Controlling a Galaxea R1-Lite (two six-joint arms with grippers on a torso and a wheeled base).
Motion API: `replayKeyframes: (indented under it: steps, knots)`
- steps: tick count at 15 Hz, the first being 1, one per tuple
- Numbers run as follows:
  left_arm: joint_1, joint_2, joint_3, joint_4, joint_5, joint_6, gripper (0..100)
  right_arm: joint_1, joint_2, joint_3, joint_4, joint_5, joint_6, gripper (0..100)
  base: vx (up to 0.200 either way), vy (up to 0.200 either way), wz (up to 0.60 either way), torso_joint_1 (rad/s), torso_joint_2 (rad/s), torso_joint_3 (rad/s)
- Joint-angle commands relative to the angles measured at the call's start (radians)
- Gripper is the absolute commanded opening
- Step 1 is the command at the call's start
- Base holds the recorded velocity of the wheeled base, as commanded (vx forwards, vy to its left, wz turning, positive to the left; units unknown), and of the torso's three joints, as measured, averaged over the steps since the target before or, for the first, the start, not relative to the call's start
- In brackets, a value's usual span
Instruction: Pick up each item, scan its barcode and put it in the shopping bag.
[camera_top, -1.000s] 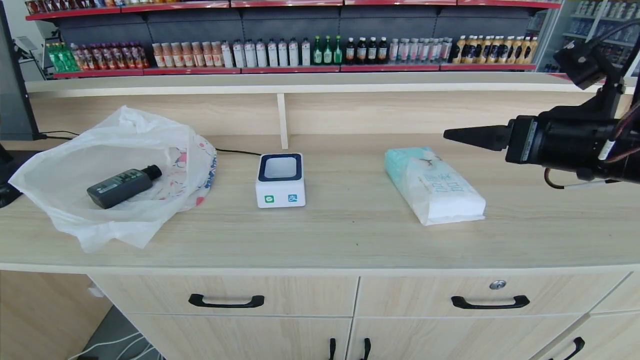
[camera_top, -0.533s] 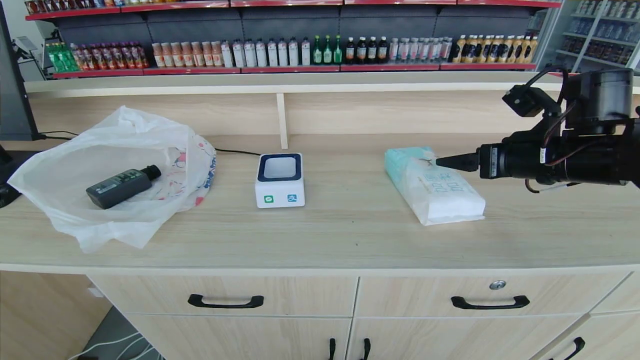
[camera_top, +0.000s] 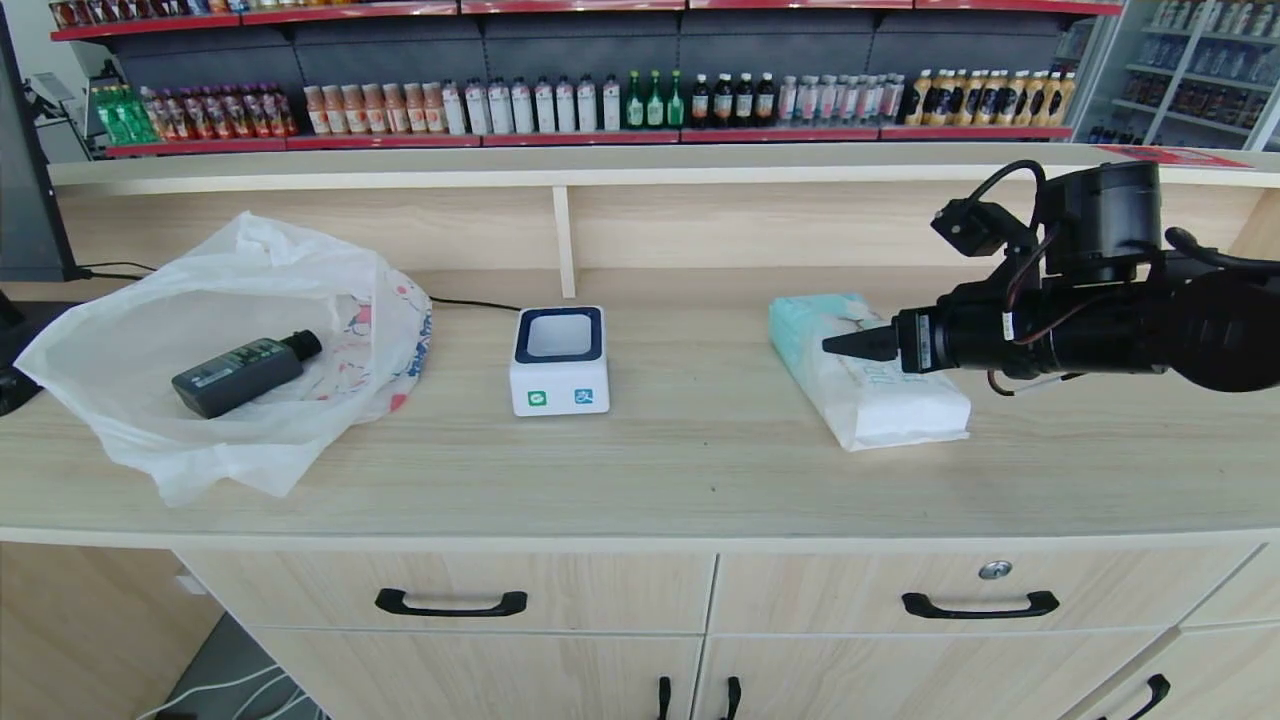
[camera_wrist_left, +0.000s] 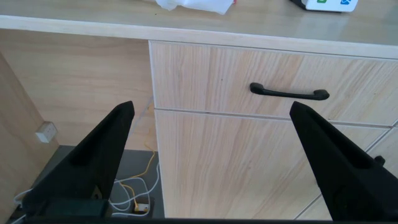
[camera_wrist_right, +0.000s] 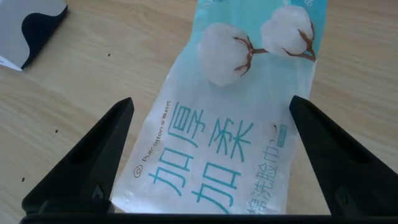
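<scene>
A pale blue and white tissue pack (camera_top: 866, 370) (camera_wrist_right: 230, 124) lies flat on the wooden counter (camera_top: 700, 450), right of centre. My right gripper (camera_top: 850, 345) (camera_wrist_right: 211, 109) hovers just over its middle, open, its fingers straddling the pack's width without touching it. A white scanner box (camera_top: 560, 360) with a dark-rimmed window stands at the counter's centre. At the left lies the translucent shopping bag (camera_top: 150, 400) with a dark grey bottle (camera_top: 245, 372) inside. My left gripper (camera_wrist_left: 211, 115) hangs open just above counter level, facing the drawer fronts.
A raised ledge (camera_top: 600, 170) runs along the counter's back, with a thin divider (camera_top: 565, 240) behind the scanner. A black cable (camera_top: 470, 302) trails from the bag area to the scanner. Drawers with black handles (camera_wrist_left: 289, 93) sit below. Bare counter lies in front of the scanner.
My right arm has swung left and down, from above the counter's right side to over the tissue pack. Bag, bottle and scanner stayed put.
</scene>
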Motion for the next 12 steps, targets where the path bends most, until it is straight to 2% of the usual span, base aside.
replayKeyframes:
  steps: [1, 7, 12]
  knots:
    - [-0.001, 0.000, 0.000, 0.000, 0.000, 0.000, 100, 0.020, 0.028, -0.038, 0.028, -0.005, -0.002, 100, 0.000, 0.000, 0.00, 0.000, 0.00, 0.000]
    - [-0.001, 0.000, 0.000, 0.000, 0.000, 0.000, 100, 0.018, 0.106, -0.207, 0.235, -0.101, -0.007, 100, 0.000, 0.000, 0.00, 0.000, 0.00, 0.000]
    - [-0.001, 0.000, 0.000, 0.000, 0.000, 0.000, 100, 0.018, 0.127, -0.259, 0.241, -0.184, -0.034, 100, 0.000, 0.000, 0.00, 0.000, 0.00, 0.000]
